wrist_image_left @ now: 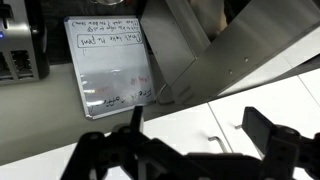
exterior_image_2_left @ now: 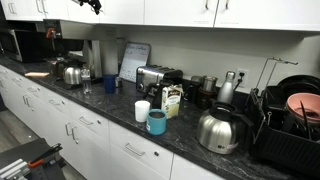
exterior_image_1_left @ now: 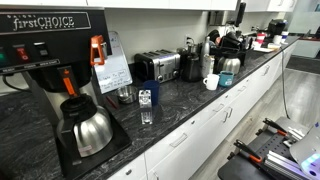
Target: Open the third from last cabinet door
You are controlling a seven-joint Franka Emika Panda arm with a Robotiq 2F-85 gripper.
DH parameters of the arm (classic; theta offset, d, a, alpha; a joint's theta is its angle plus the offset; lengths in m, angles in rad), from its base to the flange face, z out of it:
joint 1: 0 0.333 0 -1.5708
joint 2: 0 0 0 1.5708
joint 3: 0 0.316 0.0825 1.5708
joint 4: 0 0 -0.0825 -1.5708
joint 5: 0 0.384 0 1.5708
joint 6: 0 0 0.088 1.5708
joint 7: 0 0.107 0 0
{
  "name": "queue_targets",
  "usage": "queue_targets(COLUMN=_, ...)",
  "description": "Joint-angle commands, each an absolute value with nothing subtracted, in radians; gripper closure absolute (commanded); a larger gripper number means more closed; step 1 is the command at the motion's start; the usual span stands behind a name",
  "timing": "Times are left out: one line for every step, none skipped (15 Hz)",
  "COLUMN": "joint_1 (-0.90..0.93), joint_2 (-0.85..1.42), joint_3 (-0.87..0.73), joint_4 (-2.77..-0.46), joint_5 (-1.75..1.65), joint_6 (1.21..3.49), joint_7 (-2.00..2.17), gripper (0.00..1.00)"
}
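White upper cabinet doors (exterior_image_2_left: 180, 10) run along the wall above the counter. My gripper (exterior_image_2_left: 90, 5) is up at the cabinets near the top edge of that view; it also shows as a dark shape in an exterior view (exterior_image_1_left: 240, 12). In the wrist view, which looks upside down, the gripper (wrist_image_left: 195, 115) is open and empty. Between its two fingers lie two white cabinet doors (wrist_image_left: 170, 135) with small metal handles (wrist_image_left: 215, 138) either side of their seam. The fingers do not touch the handles.
A white notice board (wrist_image_left: 105, 60) leans on the wall under the cabinets. The dark counter (exterior_image_2_left: 110, 115) carries a toaster (exterior_image_2_left: 155, 77), coffee pots (exterior_image_2_left: 218, 130), cups (exterior_image_2_left: 156, 122) and a dish rack (exterior_image_2_left: 295, 125). A large coffee machine (exterior_image_1_left: 55, 70) stands close to one camera.
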State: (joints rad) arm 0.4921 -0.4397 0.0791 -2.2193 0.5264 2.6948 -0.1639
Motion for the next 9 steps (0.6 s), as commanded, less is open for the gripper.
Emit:
queue_targets(joint_1=0.482, joint_2=-0.433, joint_3=0.088, joint_4=-2.21, joint_5=0.532, joint_6=2.693, joint_7=-0.166, gripper=0.0)
queue_targets(joint_1=0.481, joint_2=-0.434, joint_3=0.086, joint_4=-2.207, joint_5=0.532, joint_6=2.693, joint_7=-0.166, gripper=0.0)
queue_targets(joint_1=0.482, joint_2=-0.438, joint_3=0.083, joint_4=-2.207, joint_5=0.532, joint_6=2.693, joint_7=-0.166, gripper=0.0)
queue_targets(joint_1=0.482, joint_2=-0.439, joint_3=0.083, joint_4=-2.207, joint_5=0.532, joint_6=2.693, joint_7=-0.166, gripper=0.0)
queue_targets(joint_1=0.482, joint_2=-0.439, joint_3=0.083, joint_4=-2.207, joint_5=0.532, joint_6=2.693, joint_7=-0.166, gripper=0.0)
queue_targets(joint_1=0.482, joint_2=-0.439, joint_3=0.083, joint_4=-2.207, joint_5=0.532, joint_6=2.693, joint_7=-0.166, gripper=0.0)
queue_targets(joint_1=0.482, joint_2=-0.439, joint_3=0.083, joint_4=-2.207, joint_5=0.532, joint_6=2.693, joint_7=-0.166, gripper=0.0)
queue_targets(joint_1=0.482, joint_2=-0.439, joint_3=0.083, joint_4=-2.207, joint_5=0.532, joint_6=2.693, joint_7=-0.166, gripper=0.0)
queue_targets(joint_1=0.482, joint_2=-0.439, joint_3=0.083, joint_4=-2.207, joint_5=0.532, joint_6=2.693, joint_7=-0.166, gripper=0.0)
